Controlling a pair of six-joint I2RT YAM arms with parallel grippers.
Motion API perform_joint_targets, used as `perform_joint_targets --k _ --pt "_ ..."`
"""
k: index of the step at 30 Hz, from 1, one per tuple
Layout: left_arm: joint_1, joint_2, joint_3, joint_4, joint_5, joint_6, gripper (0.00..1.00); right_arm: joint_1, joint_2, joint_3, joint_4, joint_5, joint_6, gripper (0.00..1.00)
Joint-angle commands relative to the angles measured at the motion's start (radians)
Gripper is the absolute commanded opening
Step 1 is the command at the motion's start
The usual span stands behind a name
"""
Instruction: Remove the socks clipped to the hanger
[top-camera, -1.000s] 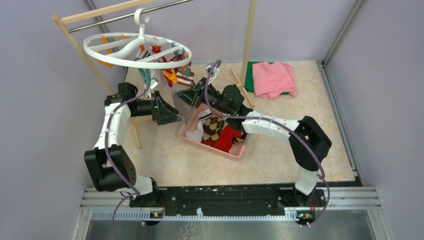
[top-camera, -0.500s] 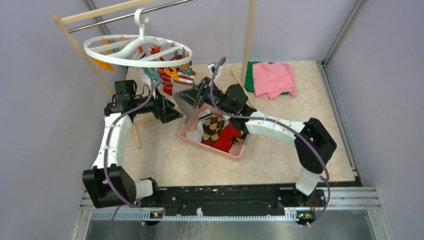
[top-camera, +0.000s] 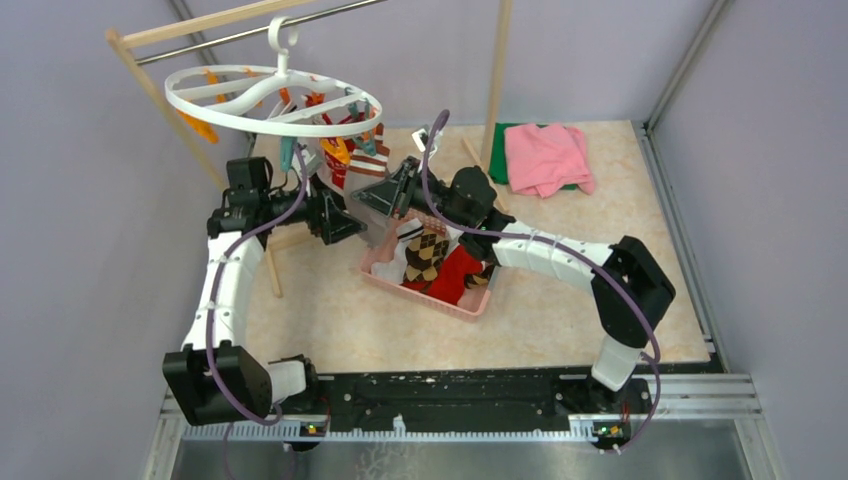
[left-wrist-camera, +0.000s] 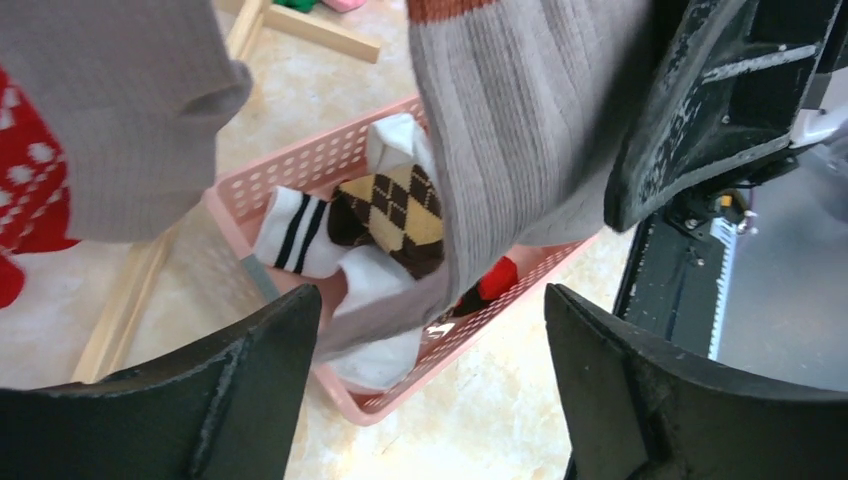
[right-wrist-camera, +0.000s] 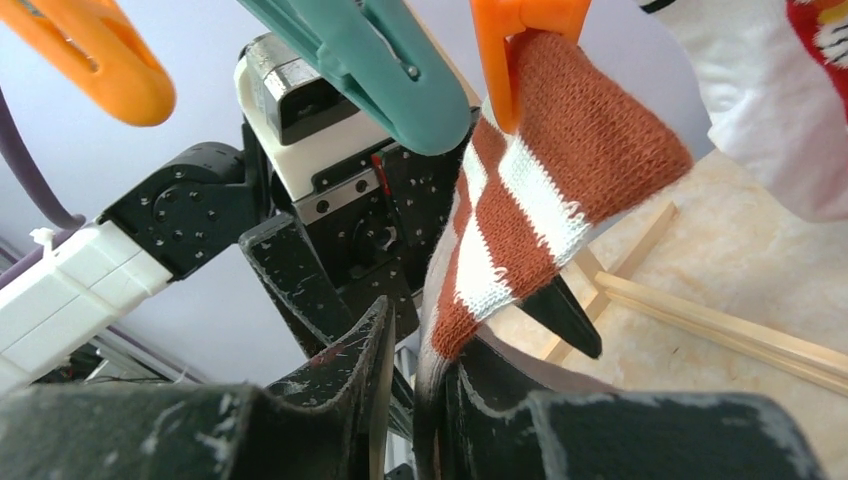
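Stretching farther toward the hanger (top-camera: 268, 95) than a second ago, the left pincer (left-wrist-camera: 430, 300) is standing spread beside a striped sock (right-wrist-camera: 520, 190). The right pincer (right-wrist-camera: 415, 340) is pinching that sock, which is hanging from an orange clip (right-wrist-camera: 515, 20) above the bench (top-camera: 560, 300).

The ribbed grey fabric sock (left-wrist-camera: 520, 130) has a rust-and-white striped cuff (right-wrist-camera: 530, 190); a brown argyle sock (left-wrist-camera: 400, 210) lies in the pink plastic basket (left-wrist-camera: 305, 165).

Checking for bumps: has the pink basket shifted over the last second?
No. The pink basket sits where it was, with the same gap to the wooden rack foot.
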Motion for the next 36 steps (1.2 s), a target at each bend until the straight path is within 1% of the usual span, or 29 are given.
perform_joint_targets --k 1,3,4,7,9,10,12,14,19,21,23,25,26,29,32,36 --pt "-0.031 0.034 0.014 0.027 0.108 -0.027 0.8 -0.01 -0.008 0.031 0.035 -0.06 0.044 0.21" --pt "-0.035 0.043 -0.008 0.013 0.133 -0.037 0.63 -0.019 -0.008 0.03 0.027 -0.063 0.045 0.25" --pt "-0.036 0.042 -0.018 0.003 0.141 -0.038 0.52 -0.026 -0.01 0.028 0.019 -0.062 0.042 0.28" --pt "-0.036 0.019 -0.045 -0.014 0.142 -0.049 0.15 -0.057 -0.021 0.016 0.001 -0.052 0.03 0.36" --pt "-0.036 -0.017 -0.066 0.007 0.139 -0.08 0.02 -0.08 -0.023 0.014 -0.011 -0.056 0.023 0.38" --pt "-0.036 -0.034 -0.075 0.024 0.138 -0.103 0.0 -0.089 -0.021 0.019 -0.019 -0.066 0.016 0.4" --pt "-0.036 -0.067 -0.09 0.046 0.139 -0.137 0.0 -0.102 -0.021 0.034 -0.061 -0.071 -0.021 0.49" --pt "-0.035 -0.094 -0.101 0.061 0.133 -0.175 0.0 -0.117 -0.033 0.042 -0.11 -0.06 -0.07 0.54" --pt "-0.034 -0.104 -0.074 -0.005 0.127 -0.215 0.0 -0.16 -0.099 0.025 -0.172 0.018 -0.168 0.59" --pt "-0.033 -0.101 -0.073 -0.03 0.142 -0.226 0.0 -0.166 -0.104 0.051 -0.178 0.03 -0.192 0.59" --pt "-0.03 -0.099 -0.08 -0.035 0.157 -0.239 0.0 -0.167 -0.091 0.102 -0.178 0.004 -0.209 0.6" --pt "-0.027 -0.099 -0.085 -0.049 0.171 -0.241 0.0 -0.17 -0.07 0.147 -0.151 -0.052 -0.211 0.6" --pt "-0.024 -0.101 -0.082 -0.063 0.172 -0.234 0.0 -0.178 -0.056 0.166 -0.117 -0.106 -0.195 0.61" --pt "-0.012 -0.111 -0.073 -0.113 0.176 -0.195 0.0 -0.215 0.011 0.227 0.025 -0.317 -0.084 0.61" --pt "-0.006 -0.117 -0.068 -0.145 0.178 -0.171 0.0 -0.248 0.07 0.293 0.109 -0.432 0.015 0.62" --pt "-0.002 -0.114 -0.06 -0.161 0.185 -0.162 0.0 -0.259 0.146 0.39 0.18 -0.563 0.118 0.63"
